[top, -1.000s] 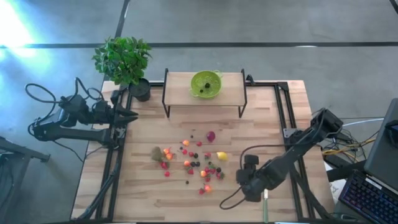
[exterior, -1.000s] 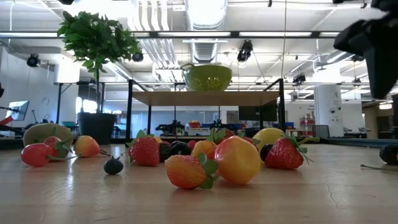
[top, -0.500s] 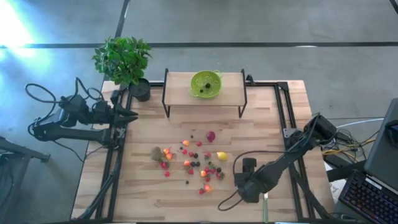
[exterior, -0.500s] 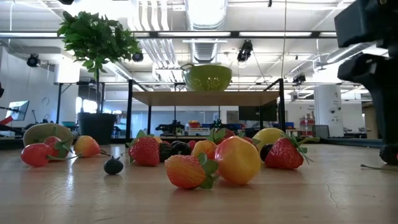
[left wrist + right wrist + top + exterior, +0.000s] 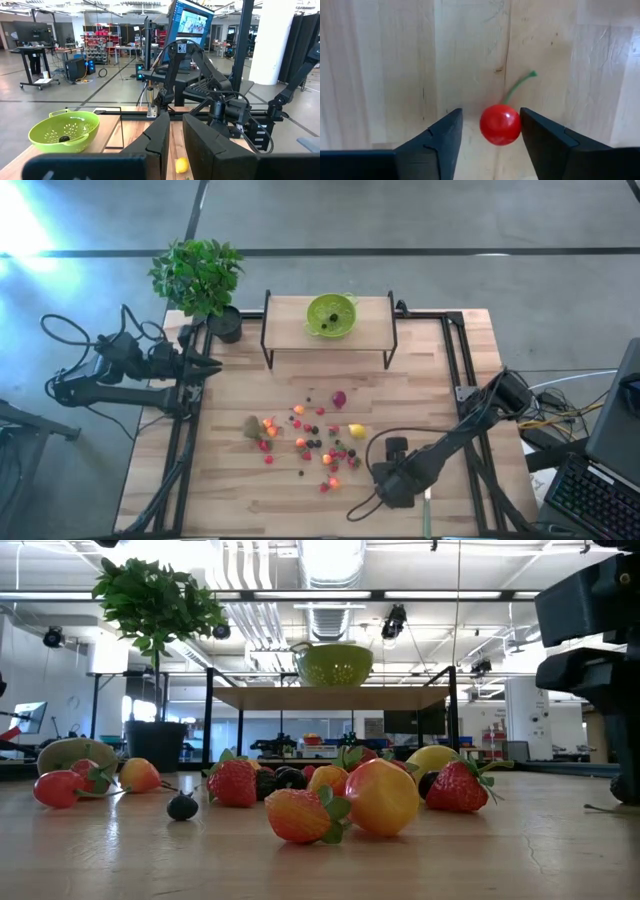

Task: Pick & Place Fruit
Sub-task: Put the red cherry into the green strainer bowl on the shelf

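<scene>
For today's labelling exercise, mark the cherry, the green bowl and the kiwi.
cherry (image 5: 500, 124), right wrist view, middle of the red body.
green bowl (image 5: 330, 315), high view, on its inner wall.
kiwi (image 5: 72, 753), low view, on its fuzzy side.

The table (image 5: 230, 480) is pale wood planks, matt, with visible grain and a fine crack — the right wrist view shows it close. On it a red cherry (image 5: 500, 124) looks like glossy smooth plastic with a bright highlight and a thin green stem. The right gripper (image 5: 490, 131) has dark matt plastic-looking fingers (image 5: 442, 137) either side of it. The other fruit (image 5: 385, 797) has a satin plastic sheen; the kiwi (image 5: 76, 754) looks dull. The lime-green bowl (image 5: 64, 130) is smooth perforated plastic — on a wood shelf (image 5: 290, 315) with black metal legs.
</scene>
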Robot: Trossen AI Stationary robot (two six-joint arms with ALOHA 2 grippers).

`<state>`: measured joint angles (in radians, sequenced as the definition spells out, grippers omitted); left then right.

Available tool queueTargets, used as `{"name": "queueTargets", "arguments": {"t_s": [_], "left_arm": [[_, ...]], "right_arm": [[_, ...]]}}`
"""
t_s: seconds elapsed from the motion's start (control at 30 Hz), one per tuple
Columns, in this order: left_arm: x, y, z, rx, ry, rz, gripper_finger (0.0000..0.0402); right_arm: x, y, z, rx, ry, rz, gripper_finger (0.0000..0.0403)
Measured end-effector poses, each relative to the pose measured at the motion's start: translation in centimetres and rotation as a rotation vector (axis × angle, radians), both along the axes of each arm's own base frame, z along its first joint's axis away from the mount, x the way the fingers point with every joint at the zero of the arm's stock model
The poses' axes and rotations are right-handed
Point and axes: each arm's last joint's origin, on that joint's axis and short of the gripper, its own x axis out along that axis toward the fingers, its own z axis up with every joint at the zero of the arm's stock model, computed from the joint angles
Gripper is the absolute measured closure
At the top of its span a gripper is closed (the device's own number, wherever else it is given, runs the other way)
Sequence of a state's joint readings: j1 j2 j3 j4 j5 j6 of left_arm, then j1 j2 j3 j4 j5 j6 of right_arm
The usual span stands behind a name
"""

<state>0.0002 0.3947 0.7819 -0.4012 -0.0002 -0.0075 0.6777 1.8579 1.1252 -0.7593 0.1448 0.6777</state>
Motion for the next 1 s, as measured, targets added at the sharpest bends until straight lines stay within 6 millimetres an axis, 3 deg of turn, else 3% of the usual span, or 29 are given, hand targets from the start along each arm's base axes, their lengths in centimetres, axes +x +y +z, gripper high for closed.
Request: {"name": "queueTargets", "arguments": {"t_s": [0.4,0.57,0.7,1.0], "left_arm": [[0.0,0.0,0.0,0.000,0.001,0.000,0.0339],[0.0,0.0,0.0,0.000,0.000,0.000,0.0339],[0.0,0.0,0.0,0.000,0.000,0.000,0.0339],[0.0,0.0,0.0,0.000,0.000,0.000,0.0339]], "right_arm": [[0.8,-1.1,0.4,0.035,0.025,-0.035,0.0309],[1.8,-1.5,1.2,0.067,0.025,-0.002,0.0323],[2.5,-1.8,2.4,0.059,0.030,0.039,0.0330],[3.4,-2.5,5.8,0.056,0.026,0.001,0.0389]]}}
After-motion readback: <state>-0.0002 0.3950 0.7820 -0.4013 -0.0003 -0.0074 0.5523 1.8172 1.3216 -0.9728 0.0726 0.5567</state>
